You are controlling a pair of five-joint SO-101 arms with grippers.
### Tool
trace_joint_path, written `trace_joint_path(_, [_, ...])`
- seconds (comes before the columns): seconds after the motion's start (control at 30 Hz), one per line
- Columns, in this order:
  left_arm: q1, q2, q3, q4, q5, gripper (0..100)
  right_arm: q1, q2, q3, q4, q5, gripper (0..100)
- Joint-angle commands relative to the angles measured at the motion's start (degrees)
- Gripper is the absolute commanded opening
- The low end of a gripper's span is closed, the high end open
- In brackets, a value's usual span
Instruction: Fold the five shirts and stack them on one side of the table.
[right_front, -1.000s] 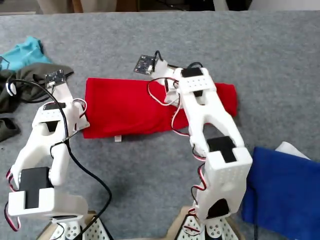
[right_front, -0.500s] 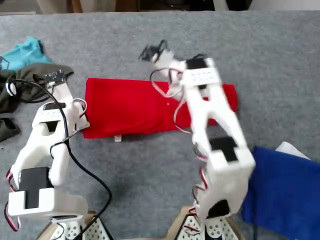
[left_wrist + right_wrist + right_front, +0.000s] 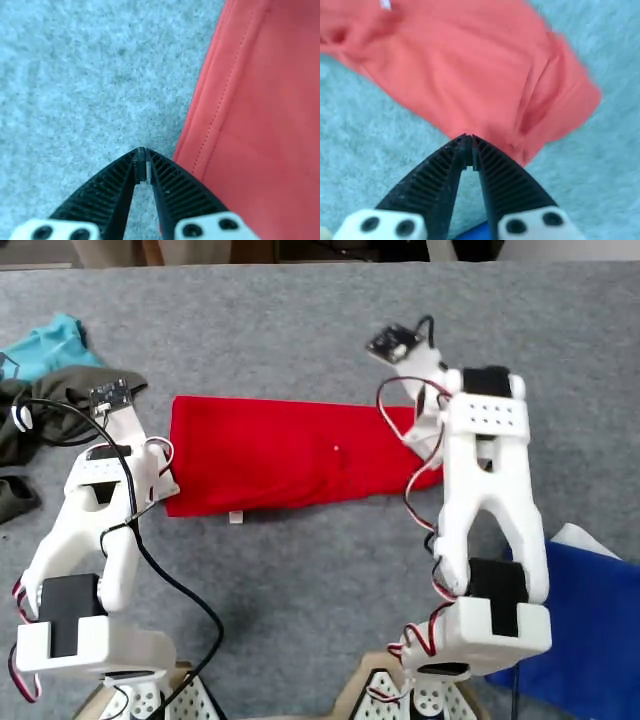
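Observation:
A red shirt (image 3: 270,455), folded into a long strip, lies across the middle of the grey table (image 3: 560,360). My left gripper (image 3: 141,162) is shut and empty, low over the table just beside the shirt's (image 3: 260,100) stitched left edge. In the high view the left gripper (image 3: 163,483) sits at the strip's near-left corner. The right arm (image 3: 485,470) stands over the strip's right end. My right gripper (image 3: 468,146) is shut with nothing in it, above the near edge of the rumpled red cloth (image 3: 470,70).
A blue shirt (image 3: 575,615) lies at the near right with a white piece (image 3: 583,536) under its far edge. At the far left lie a teal shirt (image 3: 48,345) and a dark olive one (image 3: 50,395). The table's far side is bare.
The right arm has swung from the middle of the red shirt to its right end. The left arm and the shirt have not moved.

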State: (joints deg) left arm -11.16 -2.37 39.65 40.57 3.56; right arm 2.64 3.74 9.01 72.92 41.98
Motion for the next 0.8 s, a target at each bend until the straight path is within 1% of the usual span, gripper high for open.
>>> trace_joint_path(0.0, [-0.18,-0.22,-2.64,0.35,0.18,2,1.45,-3.65,4.09,-1.76,-1.05,0.5])
trace_joint_path(0.13, [-0.18,-0.13,-2.73,0.35,0.18,2,1.71,-3.30,8.13,-3.87,-3.34,0.5])
trace_joint_path(0.3, [-0.09,0.04,-2.73,0.35,0.09,2,3.30,-3.03,16.84,-16.70,-3.60,0.5])
trace_joint_path(0.37, [-0.09,0.13,-2.73,0.35,0.09,2,3.65,-3.03,19.74,-19.34,-3.43,0.5])
trace_joint_path(0.5, [0.53,0.13,-2.81,0.26,-0.09,2,4.88,-3.03,22.90,-20.04,-3.43,0.5])
trace_joint_path(0.63, [1.76,0.13,-2.81,0.26,-2.37,2,5.14,-3.47,23.60,-19.60,-1.93,0.5])
trace_joint_path(0.77, [1.58,0.13,-2.81,0.26,-2.37,2,6.37,-7.08,19.74,-13.45,-1.85,0.5])
